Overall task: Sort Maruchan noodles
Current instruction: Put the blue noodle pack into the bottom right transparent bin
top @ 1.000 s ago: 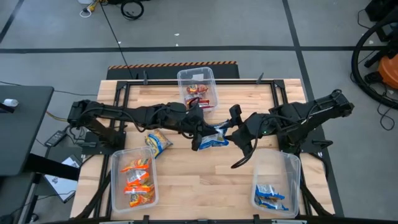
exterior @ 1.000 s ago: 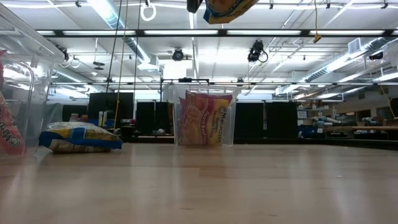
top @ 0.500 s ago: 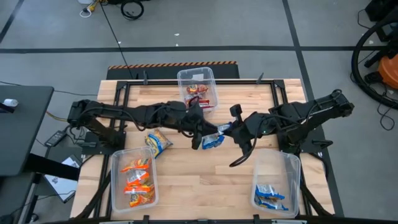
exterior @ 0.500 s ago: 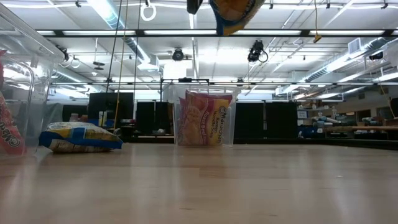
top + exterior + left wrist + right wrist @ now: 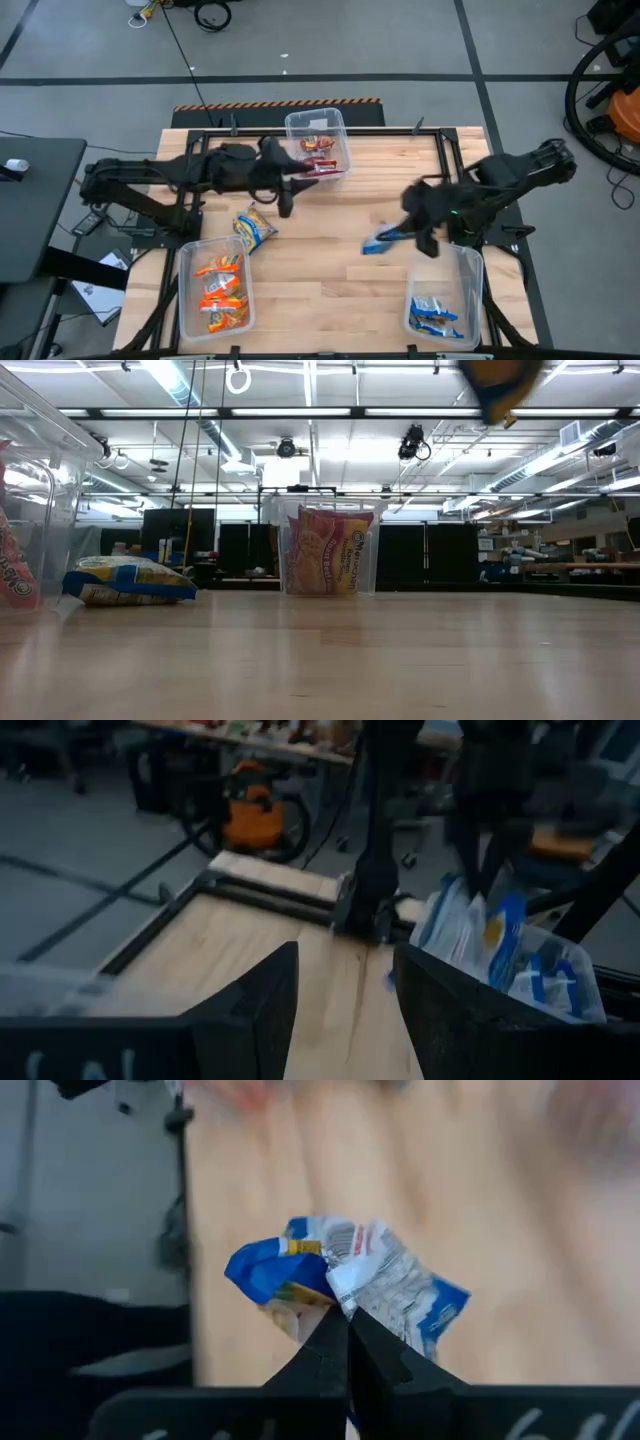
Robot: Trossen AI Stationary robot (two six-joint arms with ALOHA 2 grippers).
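— Maruchan noodles, where are they? Start with the one in play.

— I have a blue-and-yellow packet [image 5: 381,243] pinched in my right gripper [image 5: 403,233], fingers closed tight on its crumpled edge. It hangs above the table [image 5: 330,290], just beside the front-right bin [image 5: 447,292], which holds more blue packets [image 5: 434,314]. In the right wrist view the wrapper [image 5: 340,1285] bunches up right at the fingertips.

— And your left side?

— My left gripper [image 5: 284,199] hangs over the table near the back bin [image 5: 318,141]. Its fingers [image 5: 255,1005] stand partly apart with nothing between them.

— The rest of the noodles?

— Red packets [image 5: 318,150] sit in that back bin; from table height they stand upright inside it [image 5: 322,550]. Orange packets [image 5: 219,285] fill the front-left bin [image 5: 213,290]. One loose blue-and-yellow packet [image 5: 254,228] lies flat on the wood just beyond the orange bin, touching nothing that I can see.
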